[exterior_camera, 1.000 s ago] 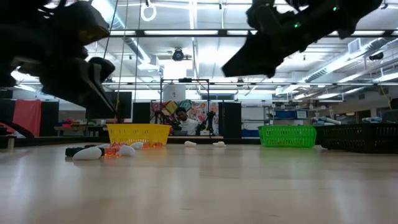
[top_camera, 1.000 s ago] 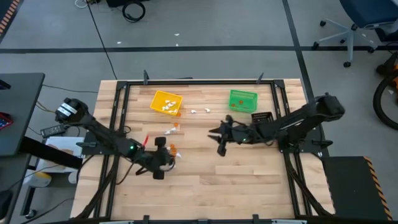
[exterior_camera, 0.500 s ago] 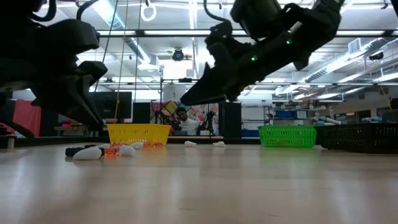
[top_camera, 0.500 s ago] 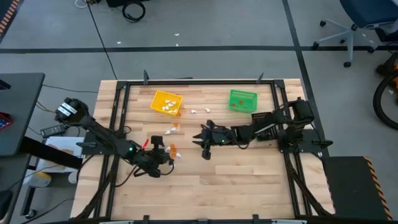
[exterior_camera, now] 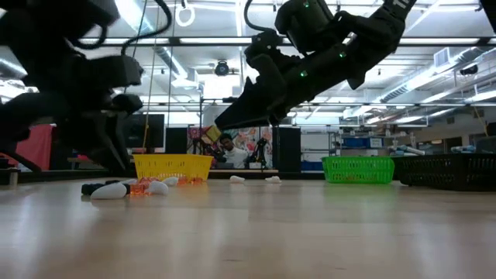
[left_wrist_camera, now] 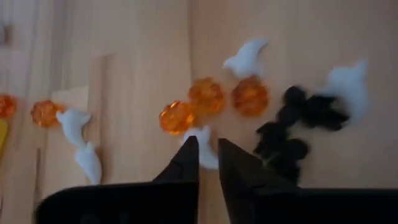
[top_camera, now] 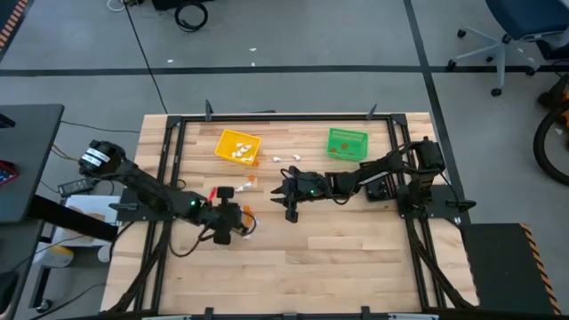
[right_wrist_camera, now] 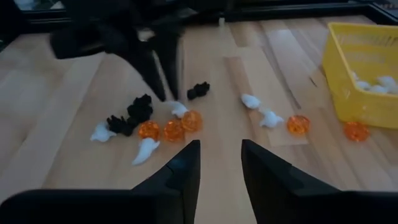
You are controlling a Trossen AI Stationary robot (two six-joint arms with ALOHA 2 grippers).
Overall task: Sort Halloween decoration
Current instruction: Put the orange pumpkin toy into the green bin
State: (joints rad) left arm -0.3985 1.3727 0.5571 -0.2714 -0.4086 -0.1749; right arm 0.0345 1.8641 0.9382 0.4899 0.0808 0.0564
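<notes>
The Halloween trinkets lie loose on the wooden table in a cluster (top_camera: 244,213): orange beads (left_wrist_camera: 206,94), black pieces (left_wrist_camera: 298,124) and white ghosts (left_wrist_camera: 247,57). More of them lie nearer the yellow bin (top_camera: 238,147), and white ones are inside it. My left gripper (left_wrist_camera: 208,149) stands over the cluster, pointing down, barely open and holding nothing. My right gripper (right_wrist_camera: 217,155) hovers open above the table to the cluster's right (top_camera: 289,203), touching nothing. It faces the left gripper (right_wrist_camera: 169,96). My left gripper is above a small white ghost (left_wrist_camera: 204,138) with its two fingertips, coming from above and pointing down. The ghost shows in the narrow gap between the tips. It still sits on the table beside an orange bead (left_wrist_camera: 178,117).
A green bin (top_camera: 347,142) and a black bin (top_camera: 375,169) stand toward the table's far right. Stray white pieces (top_camera: 284,158) lie between the yellow and green bins. The near half of the table is bare wood. A metal frame borders the table.
My right gripper has travelled toward the table's left, from near the black bin to just right of the cluster, with its arm stretching out. My left gripper has edged a little toward the far edge, onto the cluster.
</notes>
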